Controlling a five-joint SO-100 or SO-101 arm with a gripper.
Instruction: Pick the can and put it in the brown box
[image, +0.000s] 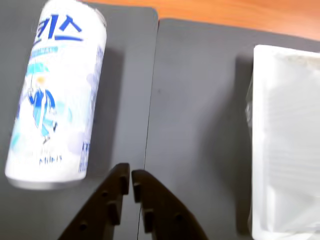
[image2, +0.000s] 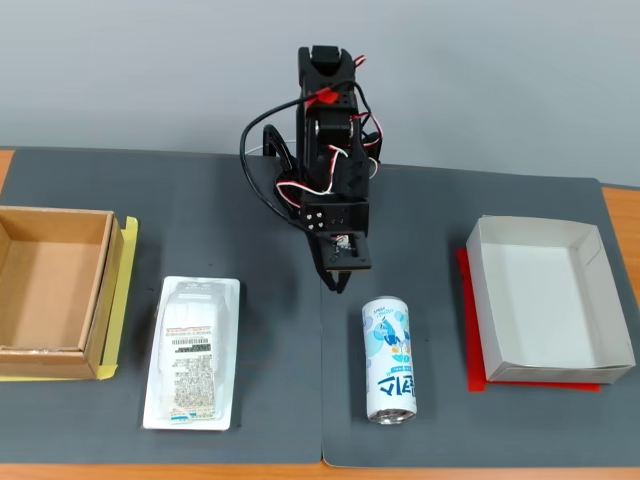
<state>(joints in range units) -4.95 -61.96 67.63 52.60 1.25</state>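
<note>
The can (image2: 390, 358) is slim and white with light-blue cartoon graphics and blue lettering. It lies on its side on the dark mat, silver end toward the front edge. In the wrist view the can (image: 55, 95) lies at the left. My gripper (image2: 336, 282) hangs just behind the can, a little to its left, with its fingers together and nothing between them. In the wrist view the gripper (image: 128, 181) enters from the bottom, shut, right of the can's end. The brown box (image2: 50, 290) stands empty at the far left of the fixed view.
A flat white plastic-wrapped package (image2: 193, 352) with a barcode label lies between the brown box and the can; it shows at the right of the wrist view (image: 285, 140). A white paper box (image2: 548, 297) stands at the right on a red sheet. Two dark mats meet at a seam (image: 149, 120).
</note>
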